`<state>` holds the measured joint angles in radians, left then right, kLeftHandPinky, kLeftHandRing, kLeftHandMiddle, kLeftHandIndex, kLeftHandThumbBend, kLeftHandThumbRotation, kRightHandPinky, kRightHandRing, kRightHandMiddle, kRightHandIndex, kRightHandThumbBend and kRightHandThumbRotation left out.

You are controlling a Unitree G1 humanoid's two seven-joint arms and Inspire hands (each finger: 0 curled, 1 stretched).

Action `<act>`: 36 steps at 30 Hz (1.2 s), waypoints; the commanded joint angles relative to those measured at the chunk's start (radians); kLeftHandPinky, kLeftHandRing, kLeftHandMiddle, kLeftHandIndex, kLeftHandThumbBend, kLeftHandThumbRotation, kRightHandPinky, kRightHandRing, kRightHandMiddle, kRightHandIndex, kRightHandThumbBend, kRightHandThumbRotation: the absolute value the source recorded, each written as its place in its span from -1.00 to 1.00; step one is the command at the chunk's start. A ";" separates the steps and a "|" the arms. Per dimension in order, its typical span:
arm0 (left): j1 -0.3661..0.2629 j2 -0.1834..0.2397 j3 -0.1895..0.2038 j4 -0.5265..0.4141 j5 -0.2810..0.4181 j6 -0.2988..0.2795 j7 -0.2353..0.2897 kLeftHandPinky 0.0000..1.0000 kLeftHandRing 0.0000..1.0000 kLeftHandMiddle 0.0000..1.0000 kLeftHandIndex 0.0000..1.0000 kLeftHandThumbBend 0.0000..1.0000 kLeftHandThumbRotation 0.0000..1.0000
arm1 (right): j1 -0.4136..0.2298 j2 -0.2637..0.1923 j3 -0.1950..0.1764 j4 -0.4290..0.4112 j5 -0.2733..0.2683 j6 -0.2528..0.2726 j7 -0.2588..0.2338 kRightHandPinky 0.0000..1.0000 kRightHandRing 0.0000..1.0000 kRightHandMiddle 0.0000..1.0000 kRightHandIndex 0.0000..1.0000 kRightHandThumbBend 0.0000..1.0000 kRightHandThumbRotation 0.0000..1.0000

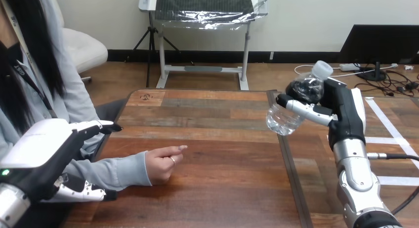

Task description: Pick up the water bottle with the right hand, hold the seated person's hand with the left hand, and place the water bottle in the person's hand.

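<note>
The open-fingered left hand [45,145] hangs short of the person's hand [160,164]; the right hand [346,109] grips the clear, white-capped plastic water bottle [285,119] aloft, undelivered.

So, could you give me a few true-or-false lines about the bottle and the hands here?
1. The right hand is wrapped round the bottle. True.
2. The bottle stands on the table. False: it is held up off the table, tilted.
3. The person's hand rests on the table. True.
4. The left hand grips the person's hand. False: its fingers are straight, back beside the sleeve.
</note>
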<state>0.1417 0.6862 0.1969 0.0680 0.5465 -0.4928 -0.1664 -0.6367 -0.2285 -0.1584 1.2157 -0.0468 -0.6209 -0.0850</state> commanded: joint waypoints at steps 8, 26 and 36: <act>-0.133 0.064 -0.073 0.096 0.017 0.036 -0.030 0.45 0.51 0.50 0.52 1.00 -0.59 | -0.033 0.008 -0.003 -0.116 0.023 -0.078 0.016 -0.38 -0.22 -0.04 -0.05 0.50 -1.00; -0.252 0.076 -0.177 0.269 0.037 0.041 -0.024 0.26 0.31 0.37 0.42 1.00 -0.49 | 0.041 0.031 -0.018 -0.271 0.116 -0.060 0.138 -0.36 -0.22 -0.05 -0.06 0.44 -1.00; -0.320 0.068 -0.234 0.375 0.055 0.045 -0.016 0.20 0.24 0.31 0.36 1.00 -0.48 | 0.100 0.048 -0.009 -0.399 0.160 -0.031 0.190 -0.36 -0.22 -0.05 -0.07 0.41 -1.00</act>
<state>-0.0764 0.7364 -0.0073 0.3922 0.5912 -0.4390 -0.2107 -0.5166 -0.1965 -0.1642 0.9412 0.0846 -0.6513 0.0890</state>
